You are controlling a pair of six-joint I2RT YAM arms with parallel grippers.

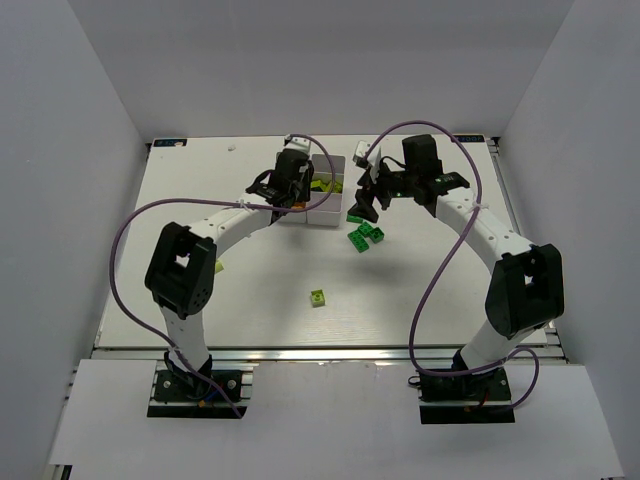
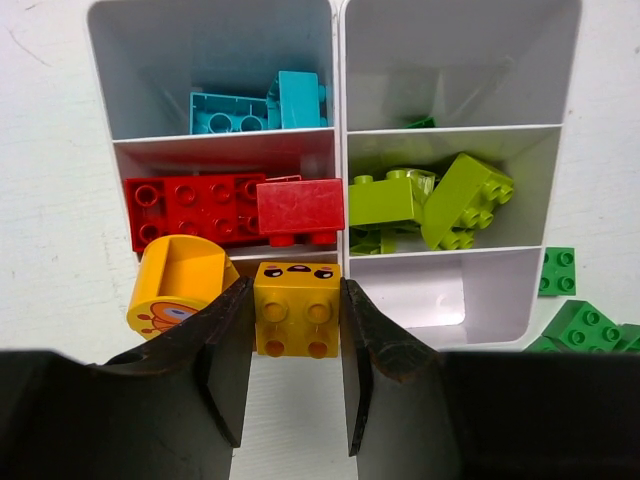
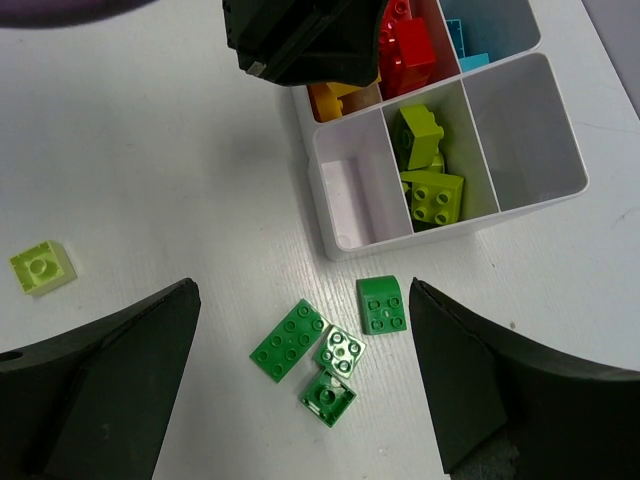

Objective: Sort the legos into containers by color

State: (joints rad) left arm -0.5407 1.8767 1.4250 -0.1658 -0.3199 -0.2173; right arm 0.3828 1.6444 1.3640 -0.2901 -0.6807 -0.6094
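Left gripper (image 2: pixel 295 330): clenched on a yellow brick (image 2: pixel 296 300), pads on its two smooth flanks, studs facing the wrist camera. I judge the flat sides are chosen so the brick cannot twist in the grip.

The brick hangs at the tray's (image 2: pixel 340 100) end row nearest my left wrist, at the compartment holding the orange piece (image 2: pixel 175 285). I cannot tell whether it is above the rim or already below it.

Tray contents, going away from that end: red bricks (image 2: pixel 200 205) beside lime bricks (image 2: pixel 430 200), then light blue bricks (image 2: pixel 260 105) beside a compartment showing only a sliver of green. The bare compartment (image 2: pixel 450 285) sits next to the orange one.

Judgement: yellow is either meant to share with orange or needs a sideways shift to the bare compartment before release.

Right gripper (image 3: pixel 303 300): spread wide, holding nothing. It hovers over the dark green bricks (image 3: pixel 290 340) lying just outside the tray on the bare-compartment side, probably staged there so the next pick is short.

Two loose lime bricks lie well apart from the tray
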